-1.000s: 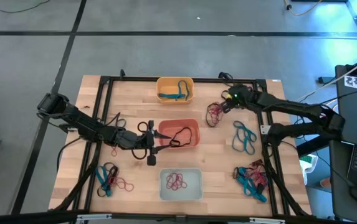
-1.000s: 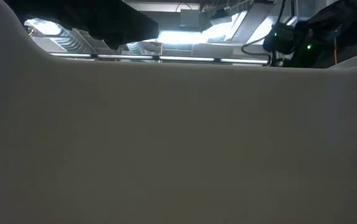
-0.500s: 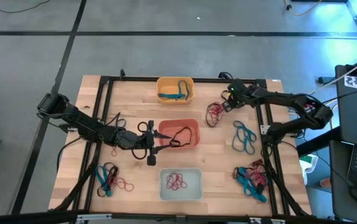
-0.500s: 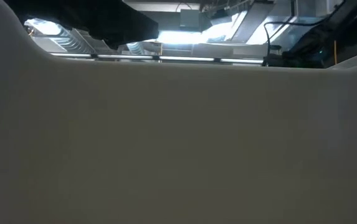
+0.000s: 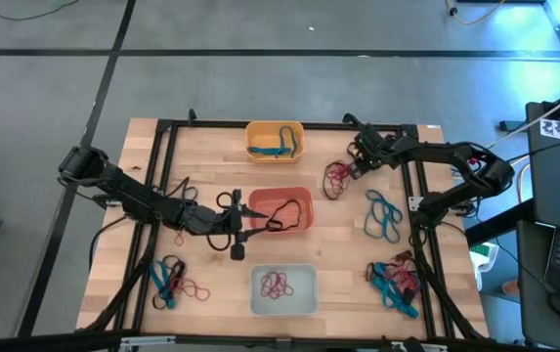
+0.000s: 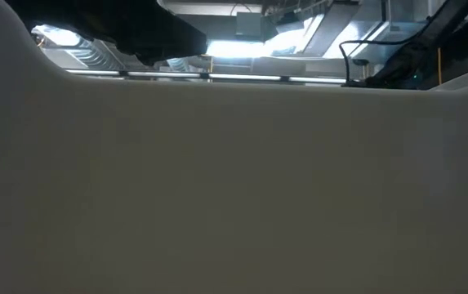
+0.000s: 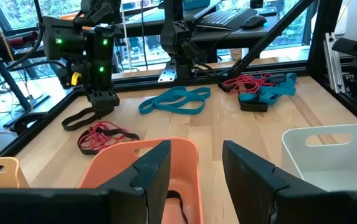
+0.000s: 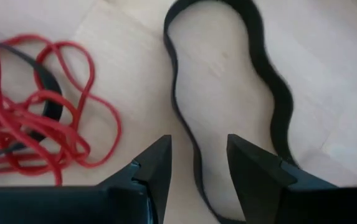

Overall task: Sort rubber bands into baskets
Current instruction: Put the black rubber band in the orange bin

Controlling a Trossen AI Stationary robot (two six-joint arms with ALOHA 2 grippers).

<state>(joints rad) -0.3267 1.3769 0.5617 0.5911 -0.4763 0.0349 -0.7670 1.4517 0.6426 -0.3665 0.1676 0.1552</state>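
Near bench edge, centre: pale basket (image 5: 283,290) with red bands (image 5: 277,285) inside. Near-left corner: small heap of teal and red bands (image 5: 174,283). Near-right corner: bigger tangle of teal, red and black bands (image 5: 395,280).

Mid-bench: red-orange basket (image 5: 281,209) holding a black band. Left gripper (image 5: 242,224) at that basket's left rim, jaws spread with a clear gap, pinching nothing. Left wrist view: fingers (image 7: 155,170) hanging right over the orange rim (image 7: 116,163), pale basket wall (image 7: 337,154) off to one side.

Toward right edge, mid-depth: teal loops (image 5: 384,217) flat on the wood; also seen in left wrist view (image 7: 176,101).

Far edge, centre: yellow-orange basket (image 5: 275,140) with teal bands (image 5: 278,145) inside.

Far-right area: red bunch (image 5: 337,177) on the bench, black band (image 8: 228,99) just beside it. Right gripper (image 5: 360,158) low over that spot, jaws spread, astride the black band's edge in the right wrist view, not clamped on it; red bunch (image 8: 38,118) next to one finger (image 8: 153,168). Same gripper (image 7: 101,102) visible from left wrist view, tip down at the bench.

Low view: blocked by a pale wall (image 6: 234,188), nothing useful.
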